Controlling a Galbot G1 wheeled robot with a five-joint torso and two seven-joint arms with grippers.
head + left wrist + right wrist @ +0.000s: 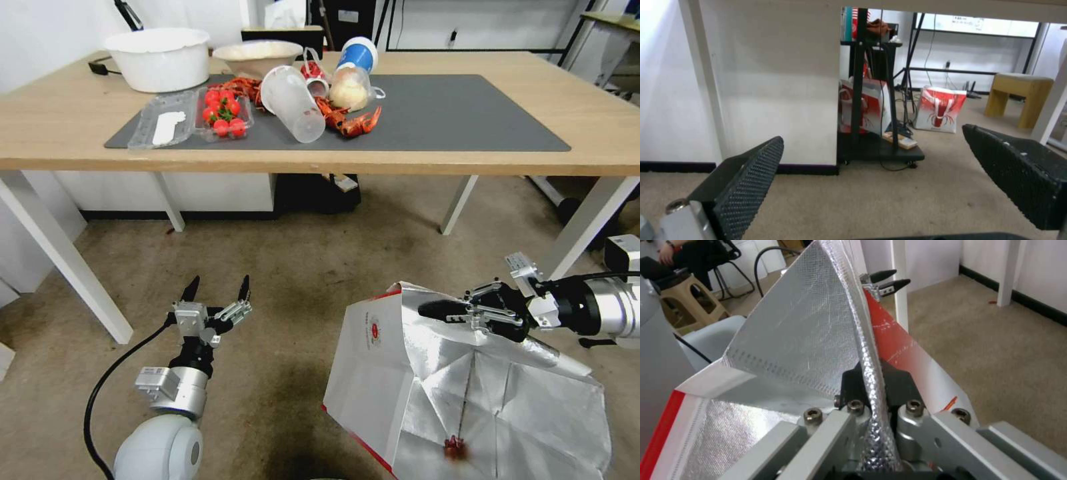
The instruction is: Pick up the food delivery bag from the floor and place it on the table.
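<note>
Your right end effector (pixel 445 311) is clamped on the white, foil-lined paper delivery bag's (pixel 373 373) rim; lift slowly toward the light-wood counter (pixel 600 127); left end effector (pixel 217 291) hangs apart.

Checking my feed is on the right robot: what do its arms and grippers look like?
Both arms have silver metal wrist sections; the left arm also shows a white rounded joint with a black cable looping beside it. The left gripper has two tapered black fingers with dotted textured pads, on a grey metal base. The right gripper is black, with grey metal linkage plates and hex bolts.
</note>
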